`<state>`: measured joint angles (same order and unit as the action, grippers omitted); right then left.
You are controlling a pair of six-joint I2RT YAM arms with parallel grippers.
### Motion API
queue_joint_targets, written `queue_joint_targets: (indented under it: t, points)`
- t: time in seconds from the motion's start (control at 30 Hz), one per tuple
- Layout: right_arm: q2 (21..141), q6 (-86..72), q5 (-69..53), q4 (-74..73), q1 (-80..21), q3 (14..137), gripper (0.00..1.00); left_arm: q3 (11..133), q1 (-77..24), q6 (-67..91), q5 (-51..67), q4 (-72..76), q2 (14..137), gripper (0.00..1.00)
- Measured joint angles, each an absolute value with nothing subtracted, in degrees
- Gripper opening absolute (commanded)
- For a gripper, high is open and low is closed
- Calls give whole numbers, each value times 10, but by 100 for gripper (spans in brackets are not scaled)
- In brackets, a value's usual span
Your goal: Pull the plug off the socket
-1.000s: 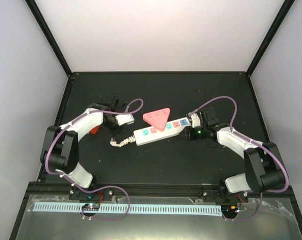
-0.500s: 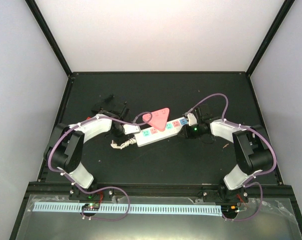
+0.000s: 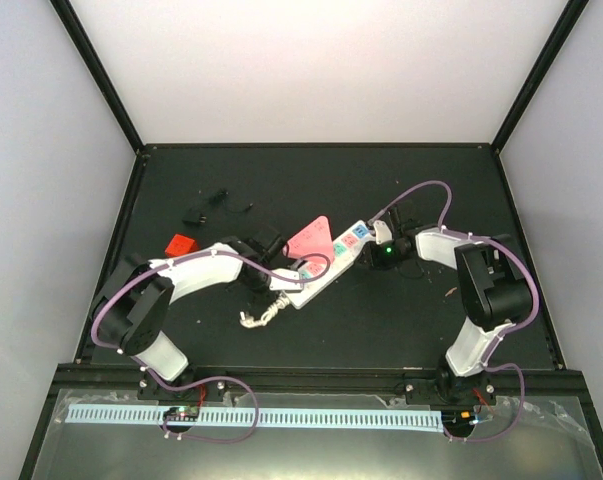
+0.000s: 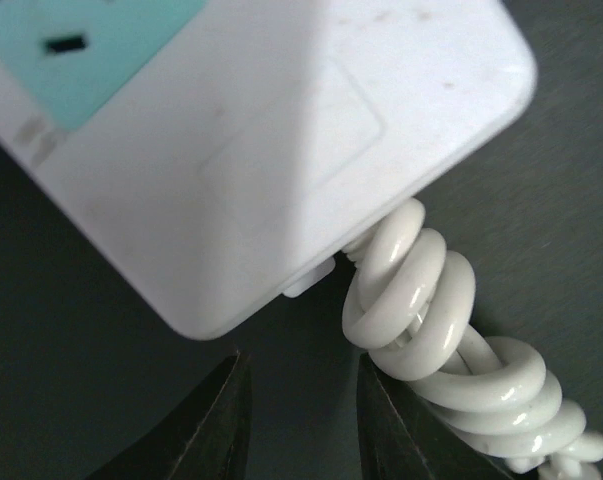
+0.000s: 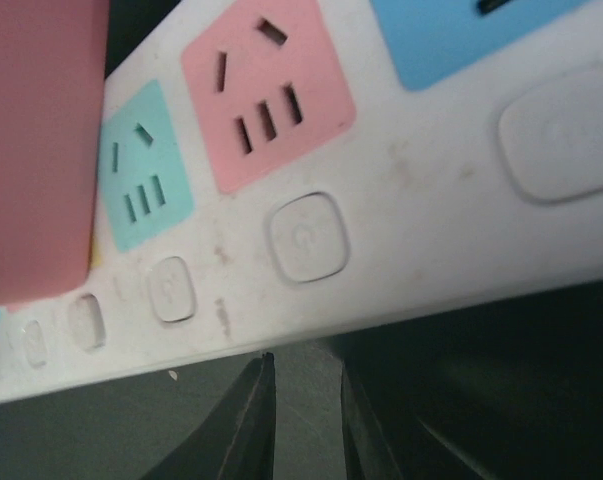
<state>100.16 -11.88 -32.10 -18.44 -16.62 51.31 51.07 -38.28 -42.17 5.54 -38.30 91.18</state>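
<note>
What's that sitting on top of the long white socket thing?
A pink triangular plug sits on the socket, partway along. Its pins and the outlet beneath it are covered, so they can't be seen.

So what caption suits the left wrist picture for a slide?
End of the white power strip and its twisted cord stub, with the left pincer just short of them, empty.
</note>
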Motion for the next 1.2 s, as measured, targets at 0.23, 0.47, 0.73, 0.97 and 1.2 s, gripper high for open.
queue_joint_targets:
  t: [0.23,0.47,0.73,0.97,1.2]
  points:
    - [1025,-119,-332,-190,-166,542,24,528,-452,-397,79,-378,955,31]
    - [1042,-119,-346,-190,-166,582,25,584,-505,-373,106,-368,1005,31]
    - [1077,-119,-353,-190,-166,621,26,665,-538,-347,123,-350,1074,33]
    - [1084,-113,-358,-196,-164,634,34,674,-547,-327,148,-357,1066,65]
    - [1065,-86,-363,-217,-164,647,46,674,-525,-297,214,-382,924,99]
